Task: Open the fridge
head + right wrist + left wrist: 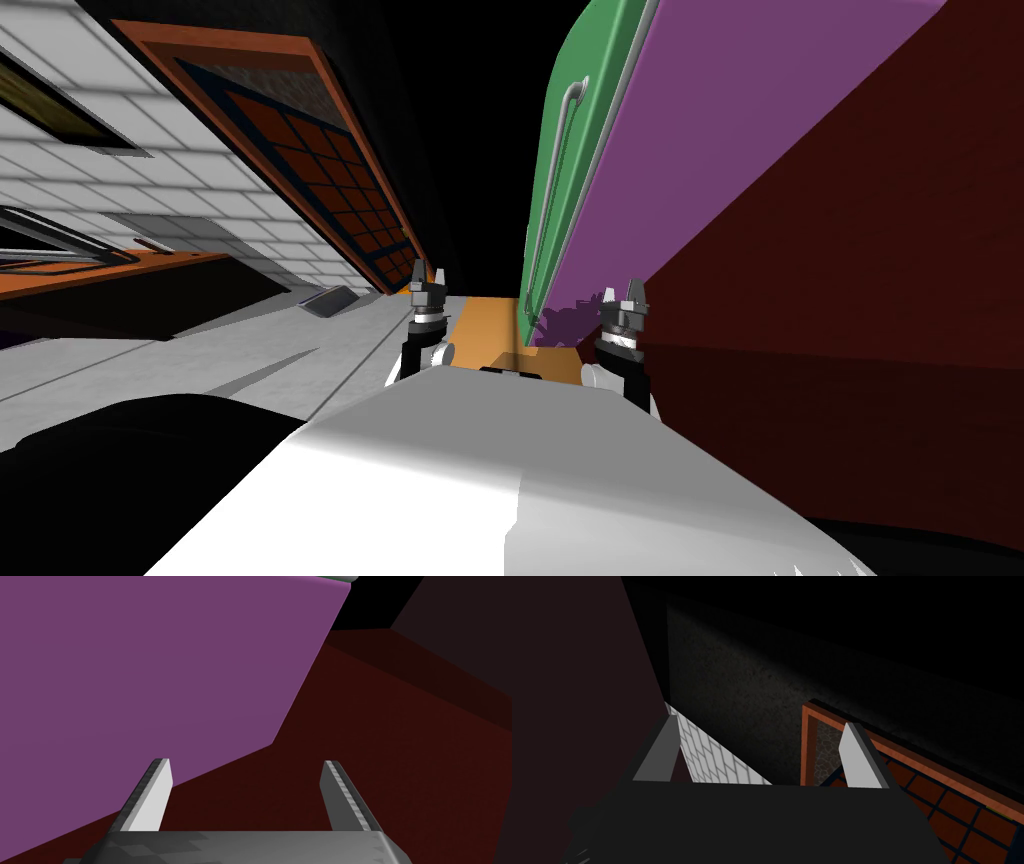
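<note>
The fridge point(720, 130) stands ahead on my right, with a purple side and a green front door point(575, 160). A long grey handle point(560, 170) runs down that door. My right gripper point(624, 297) is open, low beside the fridge's purple side, about level with the handle's lower end and off to its right. In the right wrist view the open right gripper point(247, 776) faces the purple side point(150, 676), with nothing between its fingers. My left gripper point(427, 277) is open too, left of the fridge. Its wrist view shows the open left gripper point(759, 748) before a dark wall.
A dark red wall point(870, 300) runs along the fridge's right. An orange-framed door with red panes point(300, 140) stands at the left beside a white tiled wall point(90, 190). The floor is orange point(490, 330) under the fridge's front and grey further left. A black area lies between door and fridge.
</note>
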{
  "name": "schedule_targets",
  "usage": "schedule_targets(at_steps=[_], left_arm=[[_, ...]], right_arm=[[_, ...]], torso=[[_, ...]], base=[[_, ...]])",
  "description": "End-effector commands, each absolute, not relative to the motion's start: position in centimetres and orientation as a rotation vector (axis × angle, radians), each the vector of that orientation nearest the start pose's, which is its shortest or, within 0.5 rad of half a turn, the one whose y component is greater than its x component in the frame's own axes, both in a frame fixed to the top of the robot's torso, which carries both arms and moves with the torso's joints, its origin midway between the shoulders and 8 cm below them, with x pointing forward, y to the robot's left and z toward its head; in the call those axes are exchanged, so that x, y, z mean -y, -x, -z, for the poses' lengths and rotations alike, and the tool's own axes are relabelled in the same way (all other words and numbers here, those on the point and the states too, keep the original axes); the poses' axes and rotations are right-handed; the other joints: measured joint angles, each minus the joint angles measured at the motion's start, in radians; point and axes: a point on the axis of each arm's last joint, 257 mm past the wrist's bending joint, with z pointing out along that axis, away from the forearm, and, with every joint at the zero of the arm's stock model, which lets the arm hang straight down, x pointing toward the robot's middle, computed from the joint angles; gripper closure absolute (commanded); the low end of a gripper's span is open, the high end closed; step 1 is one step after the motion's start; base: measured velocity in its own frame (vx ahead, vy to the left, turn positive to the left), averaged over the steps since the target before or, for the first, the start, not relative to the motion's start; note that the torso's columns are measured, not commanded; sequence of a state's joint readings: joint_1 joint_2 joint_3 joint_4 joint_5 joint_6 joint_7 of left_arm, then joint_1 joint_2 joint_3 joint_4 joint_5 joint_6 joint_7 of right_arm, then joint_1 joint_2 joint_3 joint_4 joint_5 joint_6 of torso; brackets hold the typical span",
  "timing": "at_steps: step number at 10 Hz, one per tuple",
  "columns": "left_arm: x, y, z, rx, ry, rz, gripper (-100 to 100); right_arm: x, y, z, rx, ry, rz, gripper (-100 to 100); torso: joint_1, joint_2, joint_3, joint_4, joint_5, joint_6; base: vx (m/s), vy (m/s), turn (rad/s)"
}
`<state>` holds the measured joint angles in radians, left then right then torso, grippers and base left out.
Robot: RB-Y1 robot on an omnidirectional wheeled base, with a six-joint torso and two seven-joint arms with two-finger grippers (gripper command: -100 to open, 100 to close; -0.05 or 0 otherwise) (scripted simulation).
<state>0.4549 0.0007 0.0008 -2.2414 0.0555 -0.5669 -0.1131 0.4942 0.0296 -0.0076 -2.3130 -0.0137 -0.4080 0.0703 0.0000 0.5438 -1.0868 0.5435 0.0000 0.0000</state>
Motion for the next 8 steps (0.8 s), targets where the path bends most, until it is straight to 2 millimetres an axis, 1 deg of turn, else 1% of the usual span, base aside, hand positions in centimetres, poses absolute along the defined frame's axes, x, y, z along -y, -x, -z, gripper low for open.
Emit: schedule_targets(at_steps=[1, 2, 3, 4, 5, 7, 8], left_arm=[[-28.1, -34.2, -3.5, -0.555, 0.598, 1.260, 0], [-28.1, -34.2, -3.5, -0.555, 0.598, 1.260, 0], [-28.1, -34.2, -3.4, -0.555, 0.599, 1.259, 0], [-28.1, -34.2, -3.4, -0.555, 0.599, 1.259, 0], [-28.1, -34.2, -3.4, -0.555, 0.599, 1.259, 0], [-28.1, -34.2, -3.4, -0.555, 0.599, 1.259, 0], [-28.1, -34.2, -3.4, -0.555, 0.599, 1.259, 0]], right_arm=[[28.7, -35.2, -2.4, -0.633, -0.703, -1.228, 0], [28.1, -35.5, -2.1, -0.690, -0.663, -1.215, -100], [27.6, -35.9, -1.7, -0.731, -0.635, -1.201, -100], [27.2, -36.3, -1.3, -0.777, -0.604, -1.181, -100], [27.0, -36.3, -1.3, -0.789, -0.593, -1.181, -100], [26.2, -37.3, -0.1, -0.890, -0.526, -1.130, -100], [26.0, -37.3, 0.0, -0.906, -0.507, -1.121, -100]], torso=[[0.000, 0.074, -0.148, 0.074, 0.000, 0.000], [0.000, 0.148, -0.295, 0.148, 0.000, 0.000], [0.000, 0.181, -0.364, 0.180, 0.000, 0.000], [0.001, 0.189, -0.384, 0.190, 0.000, 0.000], [0.002, 0.191, -0.389, 0.193, 0.001, 0.000], [-0.001, 0.194, -0.389, 0.194, 0.000, 0.000], [0.000, 0.194, -0.389, 0.194, 0.000, 0.000]], base=[[0.000, 0.000, 0.000], [0.018, 0.013, -0.009], [0.034, 0.030, -0.017], [0.045, 0.048, -0.024], [0.036, 0.033, -0.007], [0.047, 0.033, -0.023], [0.052, 0.036, -0.010]])
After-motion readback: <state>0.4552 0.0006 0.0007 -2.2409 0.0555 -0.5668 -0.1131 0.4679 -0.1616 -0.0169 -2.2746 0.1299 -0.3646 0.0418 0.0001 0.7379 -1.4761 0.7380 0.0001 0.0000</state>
